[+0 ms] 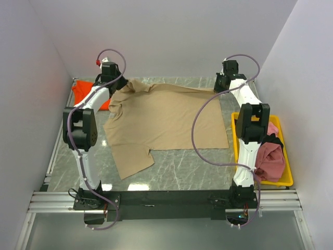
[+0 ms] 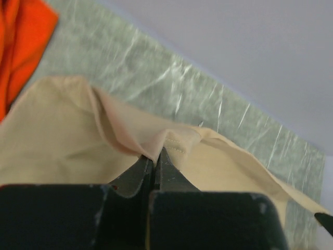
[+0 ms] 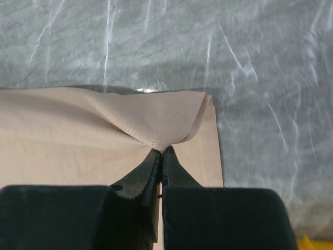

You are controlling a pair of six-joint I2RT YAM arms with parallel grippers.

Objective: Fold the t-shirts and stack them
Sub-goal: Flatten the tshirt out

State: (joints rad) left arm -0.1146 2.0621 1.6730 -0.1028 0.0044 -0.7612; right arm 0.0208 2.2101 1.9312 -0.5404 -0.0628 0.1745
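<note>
Shut tight, our left gripper point(image 2: 155, 162) and right gripper point(image 3: 160, 152) are pinching the far edge of the tan t-shirt point(image 1: 166, 122); we are risking a slip if uneven pulling frees either thin fold.

Boxed in at left, back and right by plain matte white walls point(image 1: 171, 36). Below, a grey-green marbled surface point(image 1: 177, 174) with pale veins, faintly glossy under soft, even light. Edged along the near side and the left side with slotted silver aluminium rails point(image 1: 54, 202).

Tan t-shirt point(image 1: 166, 120) flat, orange t-shirt point(image 1: 83, 91) bunched
</note>
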